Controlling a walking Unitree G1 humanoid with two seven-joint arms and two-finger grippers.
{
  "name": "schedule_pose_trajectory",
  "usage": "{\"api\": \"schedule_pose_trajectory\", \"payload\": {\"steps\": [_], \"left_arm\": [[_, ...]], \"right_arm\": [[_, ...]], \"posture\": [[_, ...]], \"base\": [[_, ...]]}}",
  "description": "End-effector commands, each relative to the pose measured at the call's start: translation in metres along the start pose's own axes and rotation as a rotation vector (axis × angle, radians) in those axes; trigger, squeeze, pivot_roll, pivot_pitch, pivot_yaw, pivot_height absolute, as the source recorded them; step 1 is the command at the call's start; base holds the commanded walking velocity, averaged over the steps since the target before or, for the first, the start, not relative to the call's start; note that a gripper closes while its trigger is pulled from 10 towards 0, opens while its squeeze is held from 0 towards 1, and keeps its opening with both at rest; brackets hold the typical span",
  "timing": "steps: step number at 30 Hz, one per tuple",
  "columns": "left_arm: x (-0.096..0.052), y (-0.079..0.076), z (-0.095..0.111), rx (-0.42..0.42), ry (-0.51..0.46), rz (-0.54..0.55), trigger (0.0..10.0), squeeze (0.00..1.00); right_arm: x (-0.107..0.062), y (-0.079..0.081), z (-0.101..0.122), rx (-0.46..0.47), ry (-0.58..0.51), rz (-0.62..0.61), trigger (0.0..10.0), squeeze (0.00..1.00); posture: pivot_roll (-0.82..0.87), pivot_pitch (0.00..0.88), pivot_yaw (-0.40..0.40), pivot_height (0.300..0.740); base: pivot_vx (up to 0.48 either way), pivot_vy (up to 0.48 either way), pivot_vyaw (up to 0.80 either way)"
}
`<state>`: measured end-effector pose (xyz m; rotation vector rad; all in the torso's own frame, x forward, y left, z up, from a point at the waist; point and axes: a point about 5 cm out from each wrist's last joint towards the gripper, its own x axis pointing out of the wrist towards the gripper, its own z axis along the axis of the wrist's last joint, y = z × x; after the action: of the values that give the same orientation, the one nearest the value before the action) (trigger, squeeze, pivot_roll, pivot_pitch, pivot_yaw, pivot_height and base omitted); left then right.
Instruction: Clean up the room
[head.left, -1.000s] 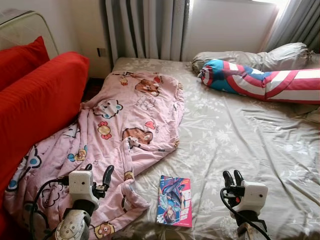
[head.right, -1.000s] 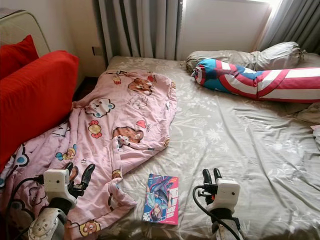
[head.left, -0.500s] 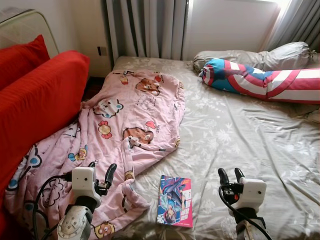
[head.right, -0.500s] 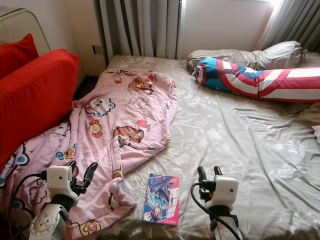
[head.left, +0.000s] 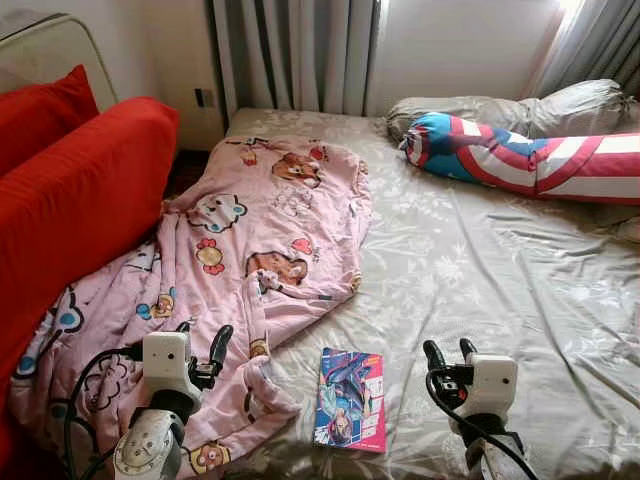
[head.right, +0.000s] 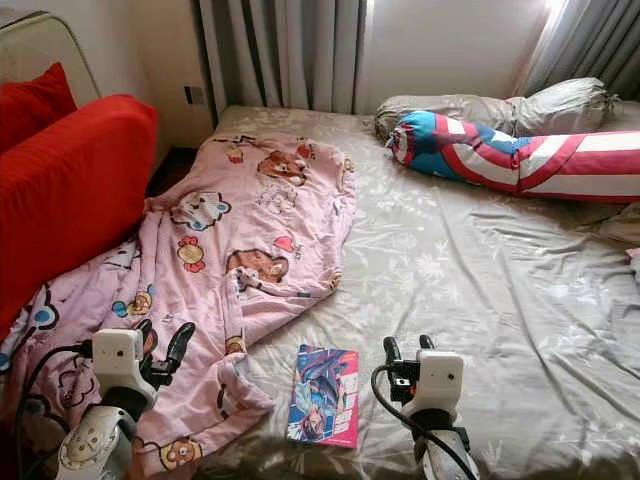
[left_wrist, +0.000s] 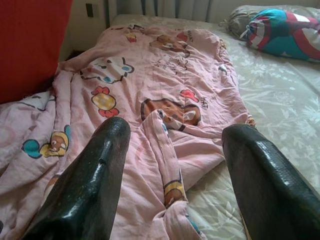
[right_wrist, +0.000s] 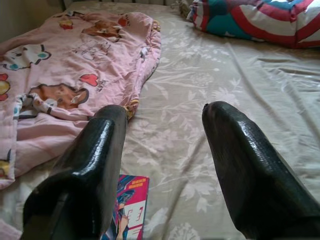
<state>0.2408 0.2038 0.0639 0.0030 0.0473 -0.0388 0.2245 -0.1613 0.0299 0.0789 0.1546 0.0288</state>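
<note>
A pink cartoon-print blanket (head.left: 255, 230) lies crumpled down the left half of the bed (head.left: 480, 260). A colourful book (head.left: 349, 400) rests flat on the grey floral sheet near the front edge. My left gripper (head.left: 202, 338) hovers open over the blanket's near end; the blanket (left_wrist: 165, 100) stretches ahead between its fingers (left_wrist: 95, 175). My right gripper (head.left: 450, 352) stands open just right of the book, and the book's corner (right_wrist: 131, 205) shows beside one finger (right_wrist: 95, 160). Both hold nothing.
A red sofa back and cushion (head.left: 70, 190) press against the bed's left side. A blue, red and white striped bolster (head.left: 520, 160) and grey pillows (head.left: 560, 105) lie at the head on the right. Curtains (head.left: 290, 50) hang behind.
My right gripper has stayed open and drifted left toward the book. The left gripper stays about where it was, open. The view has tilted slightly.
</note>
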Motion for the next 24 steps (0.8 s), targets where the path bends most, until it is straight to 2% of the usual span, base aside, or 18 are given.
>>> {"api": "schedule_pose_trajectory", "payload": {"steps": [1,8,12,19,24], "left_arm": [[-0.0009,-0.0013,0.0015,0.001,0.001,-0.008,10.0,0.0],[-0.0012,-0.0021,0.0005,0.0,0.004,-0.008,10.0,0.0],[-0.0013,-0.0024,0.0003,-0.001,0.006,-0.008,10.0,0.0],[-0.0013,-0.0028,0.0001,-0.002,0.008,-0.01,10.0,0.0],[-0.001,-0.0027,-0.0001,-0.002,0.012,-0.011,10.0,0.0]], "right_arm": [[-0.0007,-0.0003,-0.0009,0.0,0.012,0.009,10.0,0.0],[-0.0016,-0.0002,0.0004,0.005,-0.002,0.016,10.0,0.0],[-0.0008,0.0001,-0.0022,-0.004,0.028,0.016,10.0,0.0],[-0.0002,0.0045,-0.0046,-0.007,0.033,0.058,10.0,0.0],[0.0002,0.0045,-0.0051,-0.017,0.032,0.069,10.0,0.0]], "posture": [[-0.04,0.056,-0.058,0.672],[-0.04,0.056,-0.058,0.672],[-0.04,0.058,-0.057,0.672],[-0.04,0.058,-0.057,0.632],[-0.04,0.06,-0.056,0.632]], "base": [[0.0,0.0,0.0],[0.0,0.0,0.0],[0.0,0.0,0.0],[0.0,0.0,0.0],[0.0,0.0,0.0]]}}
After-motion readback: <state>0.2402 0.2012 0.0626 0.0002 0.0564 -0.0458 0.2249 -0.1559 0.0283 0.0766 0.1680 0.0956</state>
